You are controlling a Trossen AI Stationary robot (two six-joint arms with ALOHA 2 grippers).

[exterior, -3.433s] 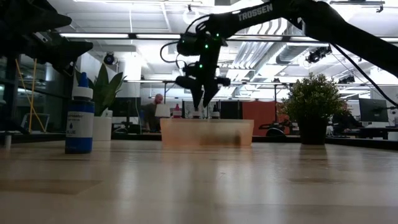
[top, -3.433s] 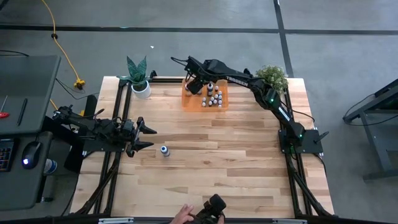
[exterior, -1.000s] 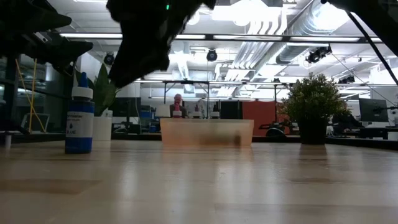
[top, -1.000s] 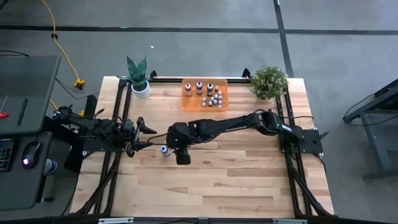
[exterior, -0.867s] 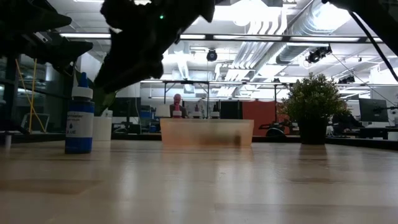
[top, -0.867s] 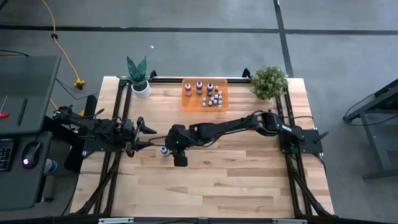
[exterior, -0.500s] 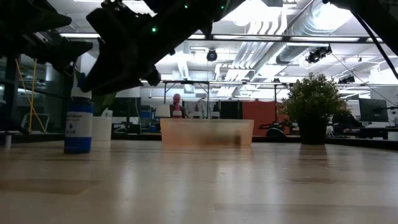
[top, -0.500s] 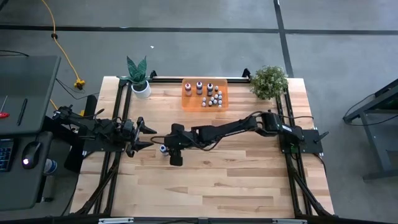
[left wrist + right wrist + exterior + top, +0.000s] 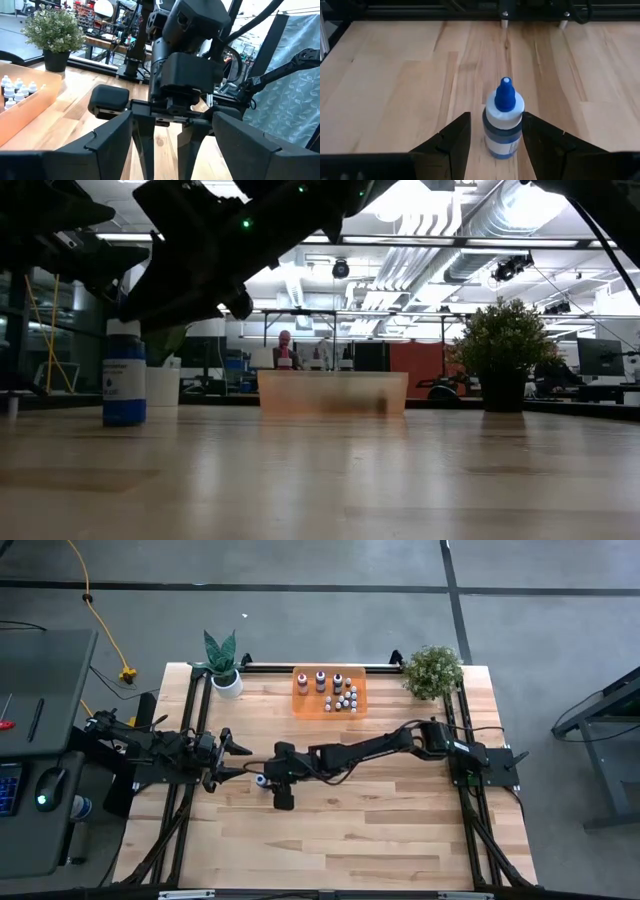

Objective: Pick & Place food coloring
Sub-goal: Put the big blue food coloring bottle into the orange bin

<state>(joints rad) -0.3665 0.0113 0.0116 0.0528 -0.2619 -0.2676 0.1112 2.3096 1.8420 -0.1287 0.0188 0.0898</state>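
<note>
One food coloring bottle (image 9: 503, 125) stands upright on its base on the wood, with a blue body, a white shoulder and a blue tip. In the high view this bottle (image 9: 262, 780) is left of centre. My right gripper (image 9: 496, 118) is open, reaching slanted downward from the table's right, one finger on each side of the bottle; I cannot tell whether either finger touches it. In the low view the gripper hides the cap of the bottle (image 9: 124, 385). Several more bottles stand in the orange tray (image 9: 329, 691). My left gripper (image 9: 245, 761) is open and waits just left of the bottle.
The orange tray (image 9: 332, 393) sits by the far edge, between a spiky plant in a white pot (image 9: 222, 660) and a bushy plant (image 9: 433, 668). Bare wood lies toward the near edge and right of the bottle. My two grippers face each other closely.
My right gripper has moved toward the table's left edge and sunk lower, so its open fingers now stand around the bottle and cover its cap in the low view. The bottle has stayed where it was.
</note>
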